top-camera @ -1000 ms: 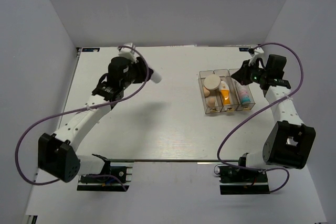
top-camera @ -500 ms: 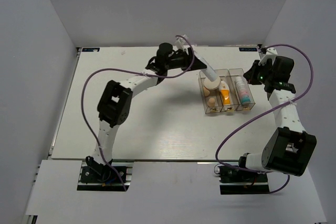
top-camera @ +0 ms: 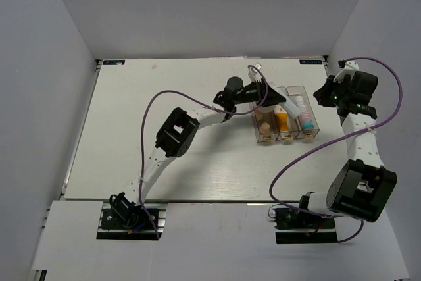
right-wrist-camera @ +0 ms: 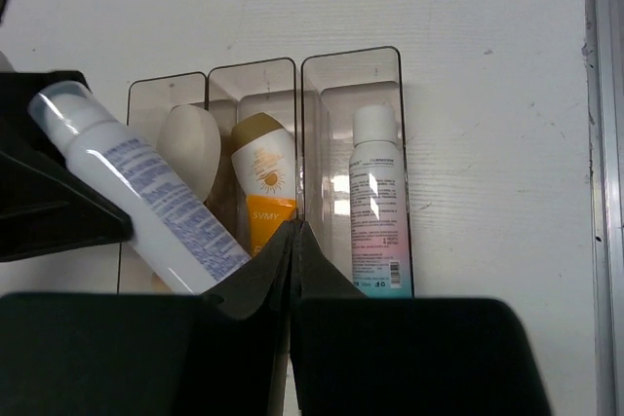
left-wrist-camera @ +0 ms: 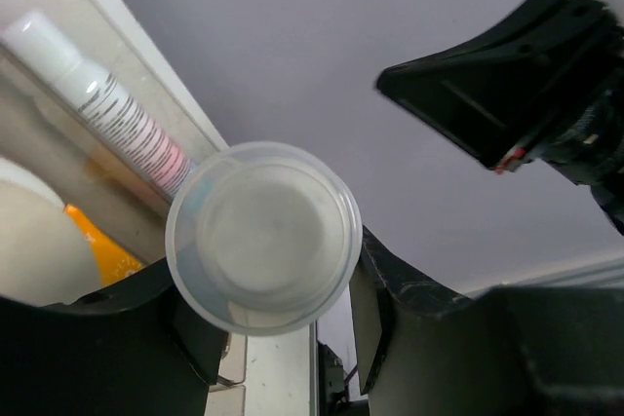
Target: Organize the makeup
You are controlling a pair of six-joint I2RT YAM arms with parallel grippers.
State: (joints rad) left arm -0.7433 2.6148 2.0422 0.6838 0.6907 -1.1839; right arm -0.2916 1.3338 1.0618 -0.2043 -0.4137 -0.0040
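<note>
Grips a smooth white bottle (right-wrist-camera: pixel 146 192) in the left fingers (left-wrist-camera: pixel 385 314), parted about halfway around its round body, with the frosted circular cap (left-wrist-camera: pixel 261 236) facing the left wrist camera. Holds it tilted in the air over a clear box (right-wrist-camera: pixel 351 50) of rigid plastic, split into three long narrow compartments, on a pale, faintly grained tabletop (top-camera: pixel 118 110). Fine dark print down the bottle's glossy side. In the left compartment, a matte beige egg-shaped sponge (right-wrist-camera: pixel 190 148), partly hidden behind the bottle. In the middle one, an orange tube (right-wrist-camera: pixel 263 207) with a rounded tan top, lying lengthwise. In the right one, a slim white tube (right-wrist-camera: pixel 375 211) fading to pink and blue at its flat end, cap toward the far wall. Presses the right fingers (right-wrist-camera: pixel 258 284) fully together on nothing, near the box's right side and apart from it.
</note>
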